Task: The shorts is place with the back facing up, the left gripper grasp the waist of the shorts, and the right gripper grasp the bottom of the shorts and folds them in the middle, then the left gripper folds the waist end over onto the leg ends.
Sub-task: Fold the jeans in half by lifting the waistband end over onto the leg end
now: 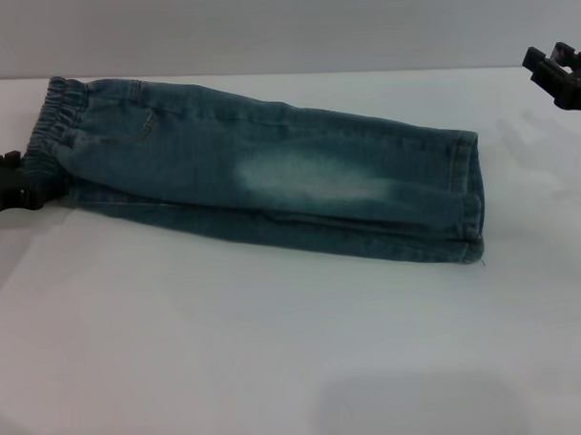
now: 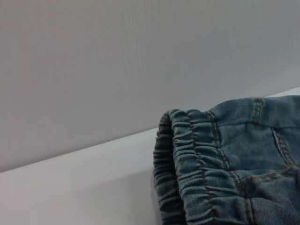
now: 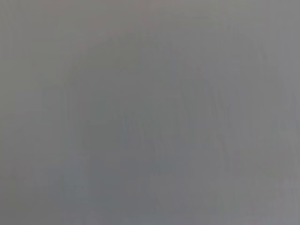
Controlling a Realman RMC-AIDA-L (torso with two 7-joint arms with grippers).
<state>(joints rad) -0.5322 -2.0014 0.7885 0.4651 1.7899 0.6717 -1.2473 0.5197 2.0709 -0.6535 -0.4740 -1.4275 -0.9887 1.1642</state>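
Shorts [image 1: 270, 180] folded lengthwise on table [image 1: 277, 371]; left pincer [image 1: 12, 184] at waist [image 1: 49, 126], grip unclear; right pincer [image 1: 557, 70] apart, likewise unclear.

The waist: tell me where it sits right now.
In the head view the waist forms the left end of the shorts on the table, with the left gripper against it, opposite the leg ends.

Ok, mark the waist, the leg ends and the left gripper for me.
the waist [image 2: 197, 164], left wrist view, on the ruffled elastic band.
the leg ends [image 1: 469, 197], head view, on the stitched hems at the right end.
the left gripper [image 1: 22, 185], head view, on the black tip at the waistband.
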